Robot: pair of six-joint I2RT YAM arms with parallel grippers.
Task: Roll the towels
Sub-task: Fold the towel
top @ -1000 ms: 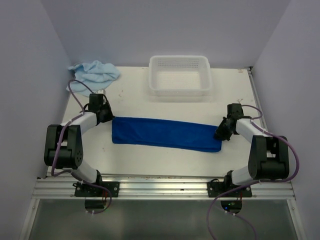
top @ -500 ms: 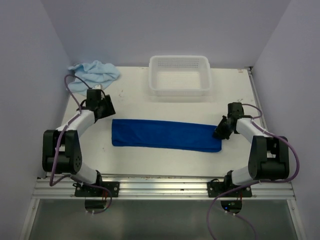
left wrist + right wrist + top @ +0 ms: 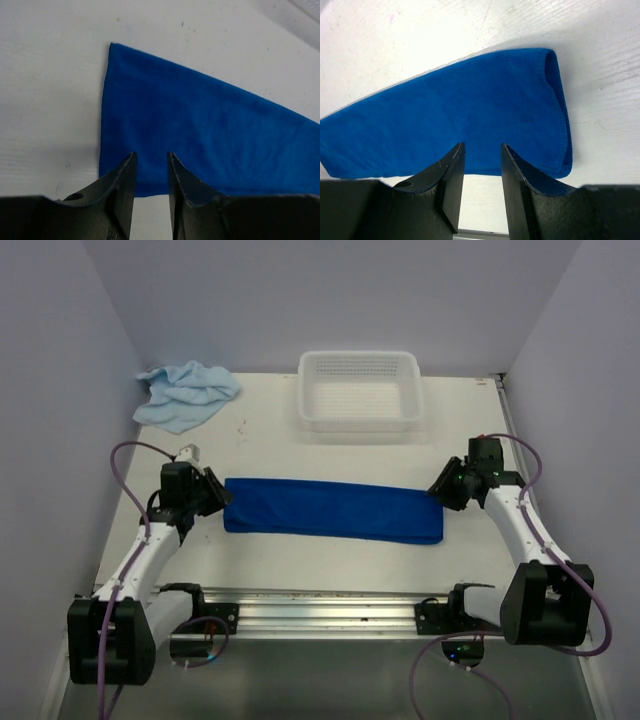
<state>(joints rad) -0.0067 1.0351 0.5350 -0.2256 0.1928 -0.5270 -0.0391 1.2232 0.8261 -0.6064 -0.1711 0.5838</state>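
The dark royal blue towel [image 3: 335, 510] lies folded into a long flat strip across the middle of the table. It also shows in the left wrist view [image 3: 200, 125] and the right wrist view [image 3: 455, 110]. My left gripper [image 3: 215, 492] is open and empty, just off the strip's left end; in its wrist view the gripper [image 3: 151, 160] hangs over the near left corner. My right gripper [image 3: 446, 485] is open and empty at the strip's right end, and in its wrist view [image 3: 482, 150] sits above the folded edge. The pale sky blue towel [image 3: 187, 392] lies crumpled at the back left.
A white perforated basket [image 3: 358, 357] stands empty at the back centre. Purple walls close in the left, right and back sides. A metal rail [image 3: 320, 610] runs along the near edge, between the arm bases.
My left arm pulled back from the towel's left end, then swung forward and higher to that end again. My right gripper moved slightly back from the right end. The towel lies straighter.
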